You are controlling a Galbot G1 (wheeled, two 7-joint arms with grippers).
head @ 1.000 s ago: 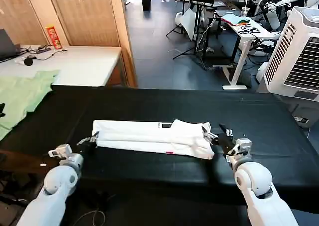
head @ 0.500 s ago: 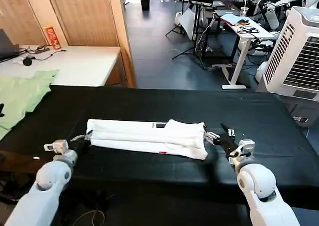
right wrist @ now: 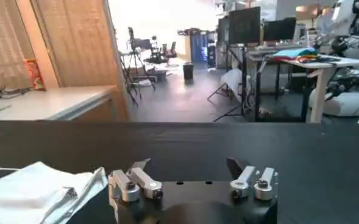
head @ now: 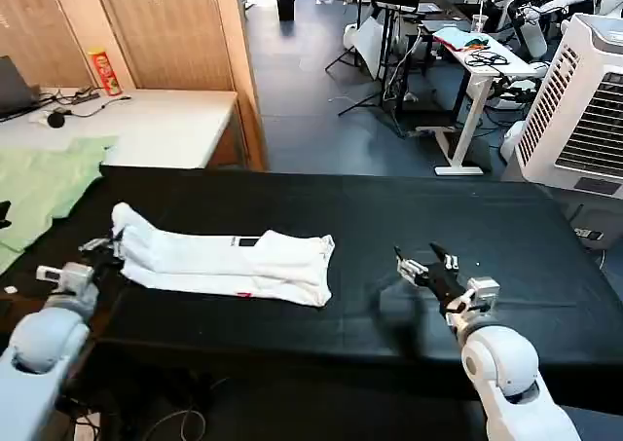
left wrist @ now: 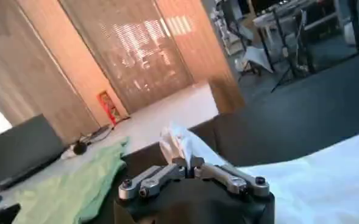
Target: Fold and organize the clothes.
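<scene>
The left gripper (head: pixel 105 247) pinches the folded T-shirt's (head: pixel 229 264) left end; the right gripper (head: pixel 421 263) hovers spread wide, empty, well right of it.

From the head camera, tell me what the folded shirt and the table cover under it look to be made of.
The folded white T-shirt looks like soft matte cotton knit: it sags in rounded folds and bunches where the left hand pinches its end. The table cover looks like a black, matte, slightly padded sheet, with no gloss and a soft front edge; whether it is rubber, foam or fabric is unclear. The right hand hovers open above it.
</scene>
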